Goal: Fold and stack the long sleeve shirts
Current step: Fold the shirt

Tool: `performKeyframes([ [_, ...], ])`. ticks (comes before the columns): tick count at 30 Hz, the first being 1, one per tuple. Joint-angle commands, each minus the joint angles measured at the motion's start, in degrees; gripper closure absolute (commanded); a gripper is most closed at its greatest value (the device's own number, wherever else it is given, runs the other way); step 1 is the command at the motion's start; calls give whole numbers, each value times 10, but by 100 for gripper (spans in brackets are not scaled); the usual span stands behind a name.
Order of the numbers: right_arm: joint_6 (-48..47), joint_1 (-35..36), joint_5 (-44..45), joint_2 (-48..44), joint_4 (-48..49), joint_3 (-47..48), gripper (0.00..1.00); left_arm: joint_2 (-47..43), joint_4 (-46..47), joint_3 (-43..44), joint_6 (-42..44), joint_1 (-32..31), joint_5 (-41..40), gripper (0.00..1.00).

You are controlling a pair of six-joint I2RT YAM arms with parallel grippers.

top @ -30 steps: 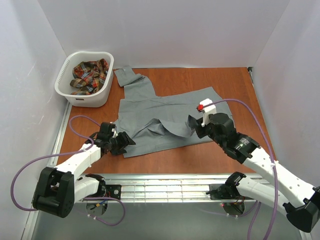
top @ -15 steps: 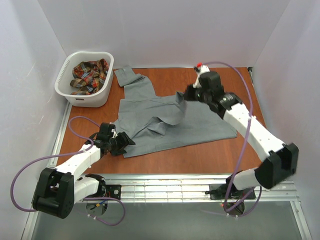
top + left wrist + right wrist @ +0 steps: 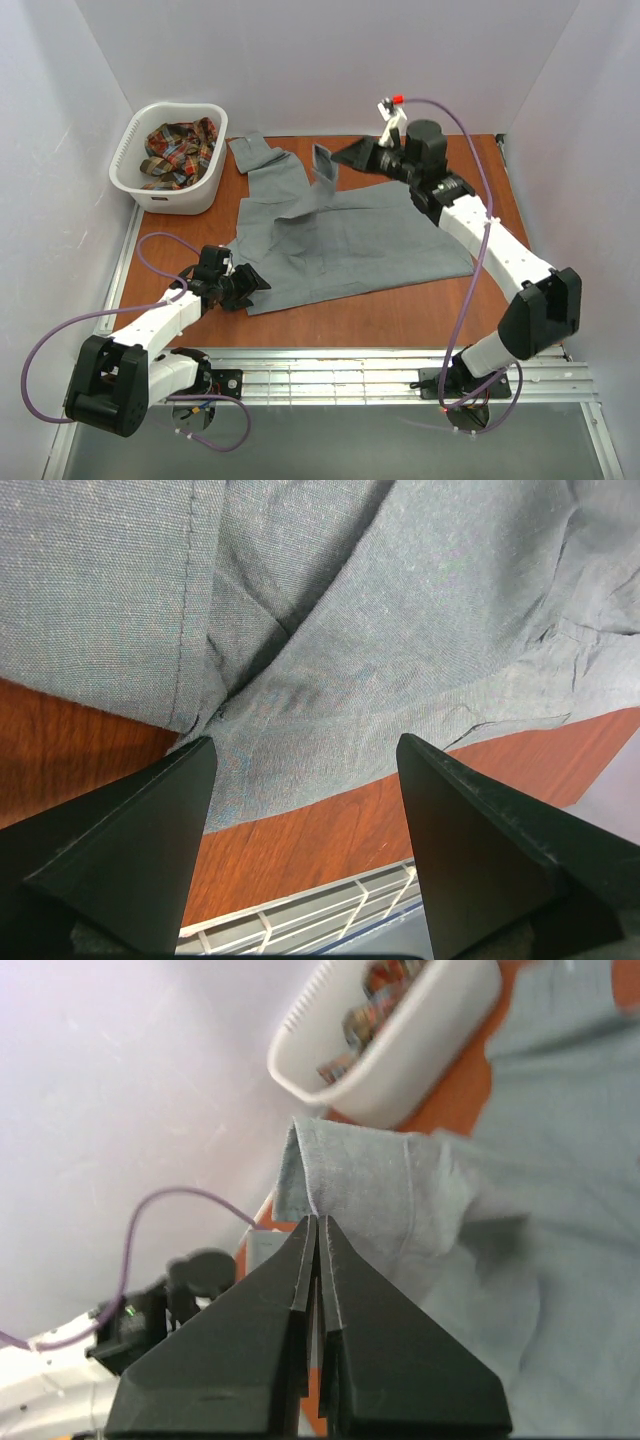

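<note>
Bright even diffuse light, faint soft shadows; right wrist view blurred, basket (image 3: 420, 1040) washed out

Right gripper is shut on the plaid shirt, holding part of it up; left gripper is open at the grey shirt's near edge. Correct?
No: the right gripper is shut on the grey shirt, per the right wrist view; the plaid shirt lies in the basket. Rest holds.

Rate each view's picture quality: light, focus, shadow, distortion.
Top external: soft, even light, sharp throughout, with only faint shadows under the grey shirt. Left wrist: the cloth weave is crisp, but the left gripper shows as near-black, underexposed wedges. Right wrist: the view is tilted, the laundry basket is soft and washed out, and the right gripper is a dark silhouette.
</note>
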Motion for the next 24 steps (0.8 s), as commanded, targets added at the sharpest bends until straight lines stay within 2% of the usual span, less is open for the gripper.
performKeyframes([
  [1, 34, -23, -38, -53, 64, -116, 99, -10, -4, -7, -4, 0, -9, 30],
  [7, 20, -52, -43, -171, 53, -315, 99, -20, -4, -12, -8, 0, -14, 31],
  [10, 27, -81, -9, -236, 28, -384, 99, -22, -7, -13, -8, 0, -14, 31],
  [13, 13, -116, 54, -289, -44, -455, 99, -28, -9, -13, -8, 0, -16, 31],
  [16, -25, -145, 144, -315, -119, -490, 76, -28, -10, -13, -8, 0, -16, 31],
  [17, -44, -146, 198, -318, -139, -492, 63, -27, -10, -13, -7, 0, -15, 31],
  [19, -96, -146, 208, -316, -176, -477, 54, -25, -9, -13, -5, 1, -11, 31],
  [21, -140, -138, 181, -306, -185, -444, 52, -25, -9, -13, -2, 0, -12, 31],
  [22, -194, -129, 155, -293, -185, -429, 52, -24, -9, -13, -1, 1, -11, 31],
  [24, -250, -72, 153, -277, -195, -381, 52, -23, -9, -12, -1, 0, -11, 31],
])
